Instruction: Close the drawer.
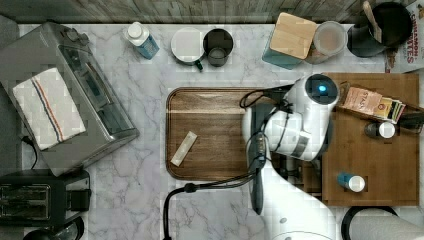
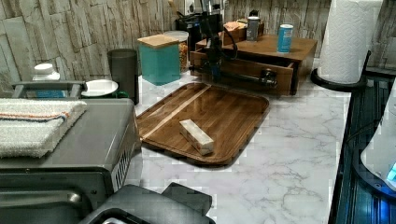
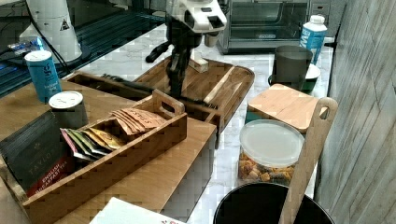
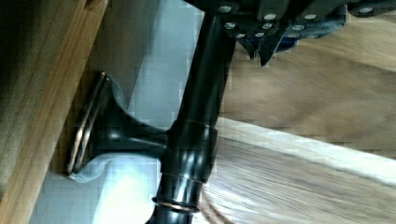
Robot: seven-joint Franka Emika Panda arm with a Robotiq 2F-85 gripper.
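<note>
The drawer (image 2: 243, 69) stands pulled partway out of the wooden box (image 2: 299, 46), toward the dark tray. A dark bar handle (image 2: 250, 78) runs along its front. In the right view the drawer (image 3: 95, 80) shows its thin walls, with the handle (image 3: 135, 87) beyond them. My gripper (image 2: 215, 73) hangs down at one end of that handle, at the end nearer the back wall in the left view. In the right view the gripper (image 3: 175, 91) comes down onto the bar. The wrist view shows the handle (image 4: 196, 130) and its mount (image 4: 93, 135) close up.
A dark rounded tray (image 1: 215, 110) holding a pale block (image 1: 183, 148) lies directly in front of the drawer. The box top carries a tea caddy (image 3: 112, 140), a blue can (image 3: 43, 74) and a grey can (image 3: 67, 108). A teal canister (image 2: 160, 58) and paper towel roll (image 2: 346, 39) flank the box.
</note>
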